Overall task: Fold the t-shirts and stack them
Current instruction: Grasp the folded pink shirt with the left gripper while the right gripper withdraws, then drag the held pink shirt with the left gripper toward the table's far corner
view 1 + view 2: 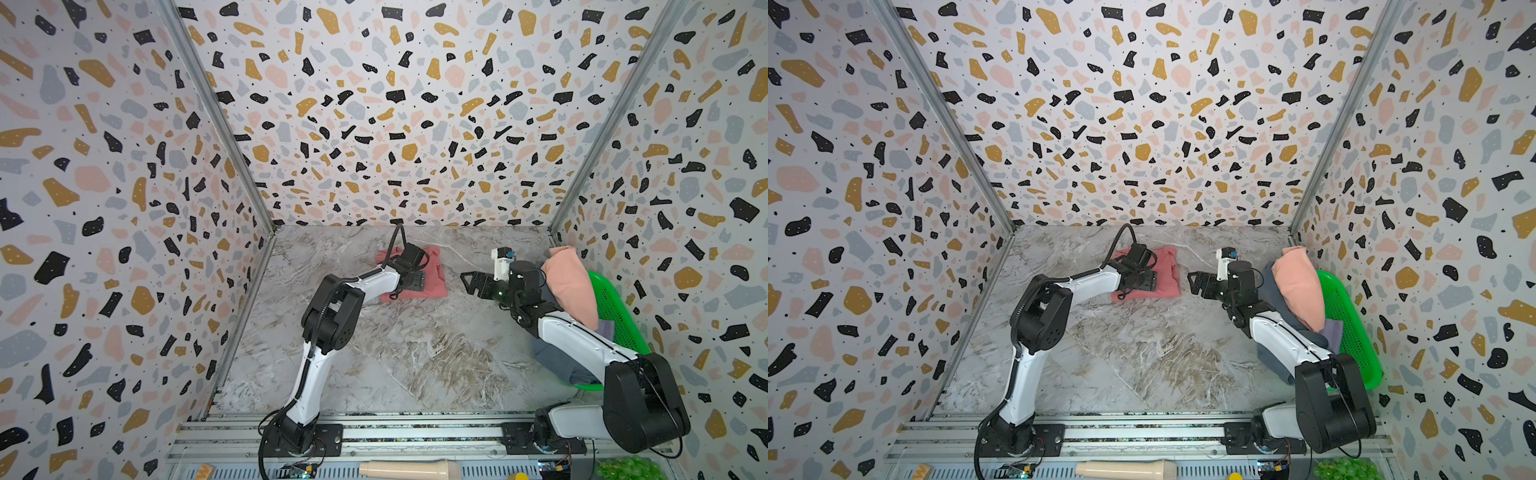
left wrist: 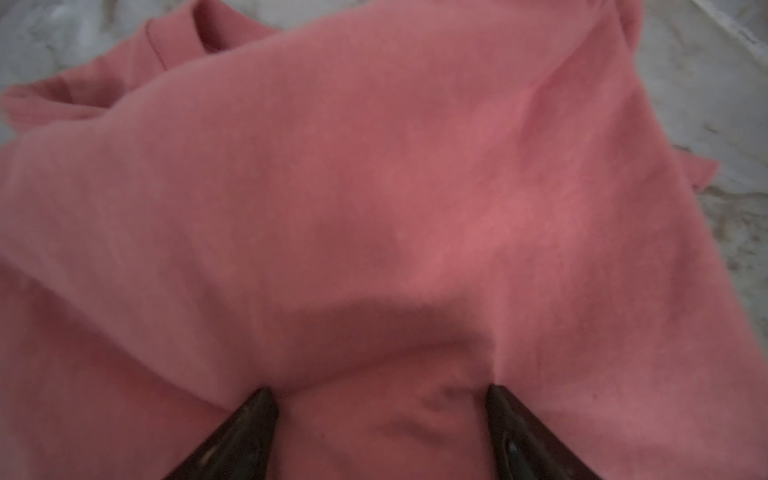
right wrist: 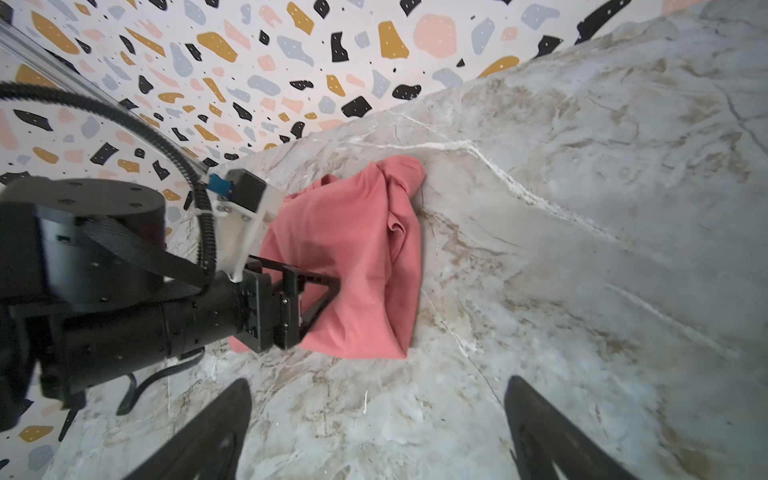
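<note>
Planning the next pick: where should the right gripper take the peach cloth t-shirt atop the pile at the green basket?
Probably its raised far end, from the marble table side. The peach cloth t-shirt lies topmost, so a pinch there should lift it alone; the green perforated plastic basket walls off the other side from the right gripper.

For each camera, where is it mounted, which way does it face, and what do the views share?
Both top views: high in front, facing down toward the back wall; left arm and right arm show.
Left wrist: on the left arm, close above the rose-red t-shirt; open left hand shows.
Right wrist: on the right arm, facing across the table at that shirt; open right hand shows.
Shared: every view shows that t-shirt.
</note>
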